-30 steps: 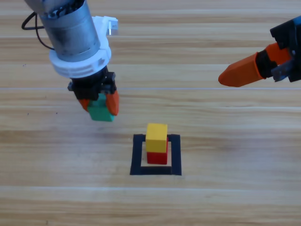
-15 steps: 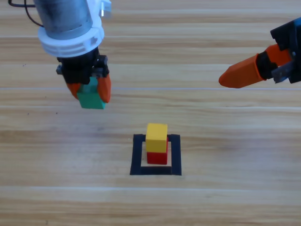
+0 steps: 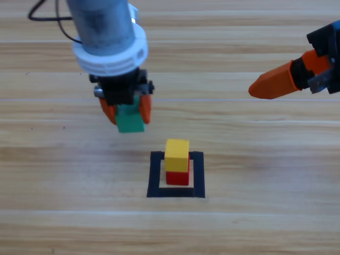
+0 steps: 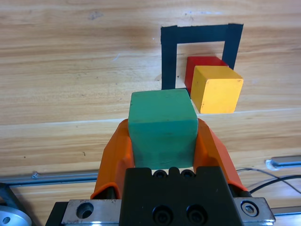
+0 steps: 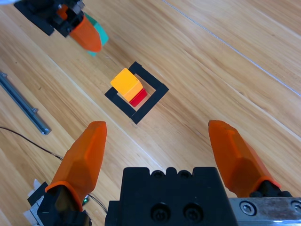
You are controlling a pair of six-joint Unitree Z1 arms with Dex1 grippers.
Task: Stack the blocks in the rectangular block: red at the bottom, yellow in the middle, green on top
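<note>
**Green cube swinging back toward the stack**

Since half a second ago your left tool has slid right, so it's now up and just left of the rectangular block, jaws clamped on the green cube, clear of the bench. Yellow sits on red inside the tape outline. Your right tool waits at the right edge, jaws spread wide, holding nothing.
</note>
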